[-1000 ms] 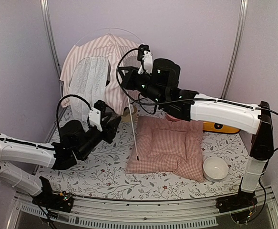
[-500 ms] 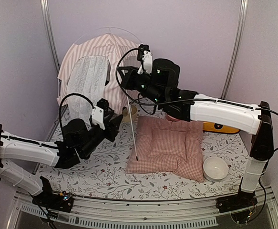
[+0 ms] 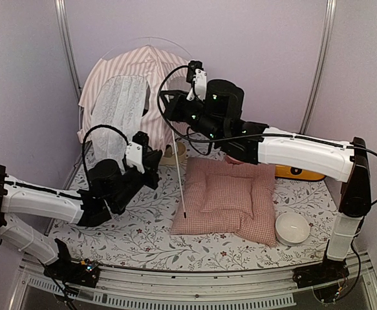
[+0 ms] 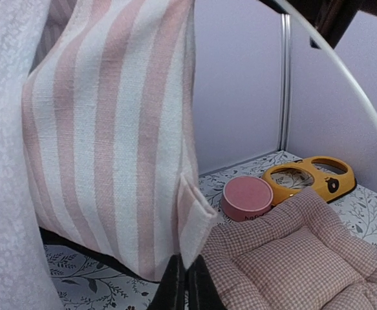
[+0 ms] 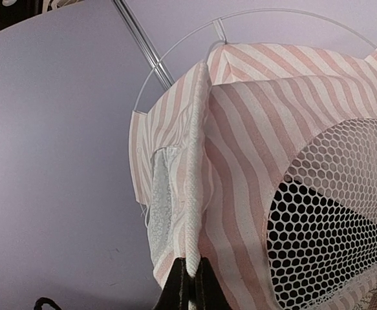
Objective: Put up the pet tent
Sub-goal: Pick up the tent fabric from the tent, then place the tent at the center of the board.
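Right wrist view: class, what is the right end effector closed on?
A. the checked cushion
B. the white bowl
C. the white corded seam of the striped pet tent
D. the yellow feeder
C: the right end effector pinches the white corded seam of the pet tent, while the checked cushion and white bowl lie apart on the table.

You see pink-and-white stripes on the pet tent [image 3: 146,68], white on its mesh window [image 5: 327,219]. The cushion [image 3: 230,194] is pink checked.
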Robot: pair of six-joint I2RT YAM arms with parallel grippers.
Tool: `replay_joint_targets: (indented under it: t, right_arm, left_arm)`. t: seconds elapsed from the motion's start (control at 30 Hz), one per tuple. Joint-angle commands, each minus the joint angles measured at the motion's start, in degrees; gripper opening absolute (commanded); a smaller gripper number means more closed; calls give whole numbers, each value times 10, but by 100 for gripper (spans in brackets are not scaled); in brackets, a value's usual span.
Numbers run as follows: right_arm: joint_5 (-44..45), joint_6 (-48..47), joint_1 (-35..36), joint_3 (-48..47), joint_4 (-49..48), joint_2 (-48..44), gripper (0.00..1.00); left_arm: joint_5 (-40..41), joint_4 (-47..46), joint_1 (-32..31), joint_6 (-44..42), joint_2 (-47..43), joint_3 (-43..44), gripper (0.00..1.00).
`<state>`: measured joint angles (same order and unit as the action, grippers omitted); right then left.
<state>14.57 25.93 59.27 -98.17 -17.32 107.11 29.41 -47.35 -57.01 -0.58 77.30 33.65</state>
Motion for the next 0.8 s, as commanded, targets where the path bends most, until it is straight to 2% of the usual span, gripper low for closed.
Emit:
replay_joint_targets:
  t: [0.0, 0.33, 0.63, 0.77]
  right_arm:
    - [9, 8, 6, 4, -36, 3, 0]
    - [-12, 19, 2, 79, -25, 12, 10]
    - [-45, 31, -3, 124, 5, 16, 11]
    - [-49, 26, -3, 142, 19, 1, 17]
  left_arm:
    - [6, -12, -5, 9, 11, -2, 0]
    - [-50, -33, -4, 59, 35, -54, 0]
    - [-74, -57, -4, 105, 79, -77, 0]
    - [-75, -57, -4, 112, 80, -80, 0]
